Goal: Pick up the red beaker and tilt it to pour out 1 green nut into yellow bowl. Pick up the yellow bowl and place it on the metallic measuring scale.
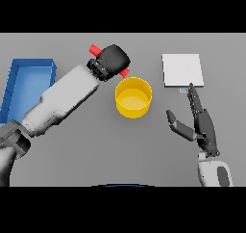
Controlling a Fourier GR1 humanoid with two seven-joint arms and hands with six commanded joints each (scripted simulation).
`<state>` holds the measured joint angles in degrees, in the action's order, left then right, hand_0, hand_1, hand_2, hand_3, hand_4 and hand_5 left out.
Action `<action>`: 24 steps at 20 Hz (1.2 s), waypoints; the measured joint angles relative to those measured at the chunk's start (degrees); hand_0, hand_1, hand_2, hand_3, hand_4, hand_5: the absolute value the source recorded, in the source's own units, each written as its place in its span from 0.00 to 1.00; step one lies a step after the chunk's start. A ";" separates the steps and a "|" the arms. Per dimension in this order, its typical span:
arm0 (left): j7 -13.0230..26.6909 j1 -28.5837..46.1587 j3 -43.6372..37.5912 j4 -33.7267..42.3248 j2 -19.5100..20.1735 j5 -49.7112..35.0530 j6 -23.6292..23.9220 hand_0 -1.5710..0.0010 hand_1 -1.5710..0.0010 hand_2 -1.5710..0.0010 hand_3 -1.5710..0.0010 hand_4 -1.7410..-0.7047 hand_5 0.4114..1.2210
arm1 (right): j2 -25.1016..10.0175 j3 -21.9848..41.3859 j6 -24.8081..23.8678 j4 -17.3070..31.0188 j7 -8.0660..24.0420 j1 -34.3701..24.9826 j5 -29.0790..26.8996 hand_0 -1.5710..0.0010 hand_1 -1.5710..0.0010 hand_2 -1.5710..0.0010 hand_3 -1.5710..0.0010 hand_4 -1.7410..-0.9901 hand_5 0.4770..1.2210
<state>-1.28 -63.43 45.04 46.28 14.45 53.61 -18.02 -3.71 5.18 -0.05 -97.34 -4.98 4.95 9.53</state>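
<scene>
My left hand (114,58) is shut on the red beaker (95,49), which is tilted sideways with its far end (125,73) just above the back rim of the yellow bowl (133,97). The hand hides most of the beaker. The bowl stands upright at the table's middle; I see no green nut. The metallic measuring scale (182,70) is a pale square plate at the back right. My right hand (201,122) is open, fingers straight and thumb spread, right of the bowl and just in front of the scale.
A blue bin (26,83) stands at the left edge, partly behind my left forearm (60,99).
</scene>
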 measured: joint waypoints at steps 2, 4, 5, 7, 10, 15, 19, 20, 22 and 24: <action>-1.40 -1.26 2.43 -1.28 -0.65 2.50 -0.18 0.00 0.00 0.00 0.05 0.01 1.00 | 0.10 0.00 -0.76 -0.05 -0.52 0.19 0.72 1.00 1.00 1.00 1.00 0.70 0.15; -3.11 -3.32 4.77 -2.61 -0.72 5.10 -0.48 0.00 0.00 0.00 0.03 0.01 1.00 | 0.53 0.23 -1.62 0.17 -1.22 0.52 1.61 1.00 1.00 1.00 1.00 0.73 0.14; -4.33 -3.97 5.91 -2.56 -0.51 6.26 -0.26 0.00 0.00 0.00 0.02 0.01 1.00 | 0.82 0.18 -1.74 0.59 -0.87 0.05 1.50 1.00 1.00 1.00 1.00 0.74 0.13; -5.59 -5.40 8.29 -2.83 -0.74 8.77 -0.35 0.00 0.00 0.00 0.02 0.00 1.00 | 0.35 -0.01 -1.87 0.49 -1.08 -0.78 1.75 1.00 1.00 1.00 1.00 0.77 0.12; -6.19 -6.62 11.97 -4.11 -0.94 12.80 0.04 0.00 0.00 0.00 0.01 0.00 1.00 | 0.19 -0.48 -1.74 1.26 -0.79 -1.05 1.29 1.00 1.00 1.00 1.00 0.79 0.12; -8.71 -8.07 16.78 -5.26 -1.67 17.89 2.01 0.00 0.00 0.00 0.00 0.01 1.00 | 0.23 -0.25 -1.59 0.84 -1.03 -0.50 1.33 1.00 1.00 1.00 1.00 0.81 0.14; -9.81 -11.37 19.25 -7.24 -2.38 21.24 3.22 0.00 0.00 0.00 0.00 0.01 1.00 | -0.24 -0.78 -1.17 0.49 -1.79 -1.14 0.46 1.00 1.00 1.00 1.00 0.81 0.13; -10.20 -12.27 19.90 -7.92 -2.82 22.03 3.75 0.00 0.00 0.00 0.00 0.01 1.00 | 0.24 -0.51 -1.36 0.68 -1.31 -0.86 0.67 1.00 1.00 1.00 1.00 0.82 0.13; -11.81 -14.80 21.46 -6.91 -2.94 23.72 3.59 0.00 0.00 0.00 0.00 0.01 1.00 | 0.44 -0.38 -1.63 0.58 -2.35 0.00 1.00 1.00 1.00 1.00 1.00 0.80 0.13; -13.28 -19.21 21.15 -8.03 -1.97 24.44 2.81 0.00 0.00 0.00 0.00 0.01 1.00 | 0.72 -0.18 -2.02 0.07 -1.68 0.38 1.33 1.00 1.00 1.00 1.00 0.80 0.12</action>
<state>-14.56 -82.64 66.18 38.24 12.49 78.05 -15.21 -2.98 5.00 -2.07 -97.27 -6.66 5.33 10.86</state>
